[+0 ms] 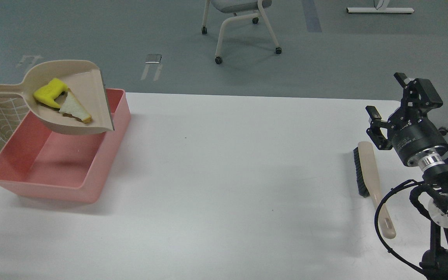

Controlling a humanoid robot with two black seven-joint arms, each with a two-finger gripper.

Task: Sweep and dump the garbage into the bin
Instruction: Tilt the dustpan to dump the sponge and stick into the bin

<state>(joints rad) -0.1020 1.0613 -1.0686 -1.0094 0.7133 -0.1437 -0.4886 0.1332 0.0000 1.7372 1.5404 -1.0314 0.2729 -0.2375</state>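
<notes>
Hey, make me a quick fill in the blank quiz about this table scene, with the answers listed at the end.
1. The yellow sponge and the bread wedge lie in the beige ____.
2. The dustpan is held above the ____ bin.
3. The brush lies on the white table, and the right gripper beside it is ____.
4. The brush's bristles are ____ in colour.

Answers: dustpan; pink; open; black
</notes>
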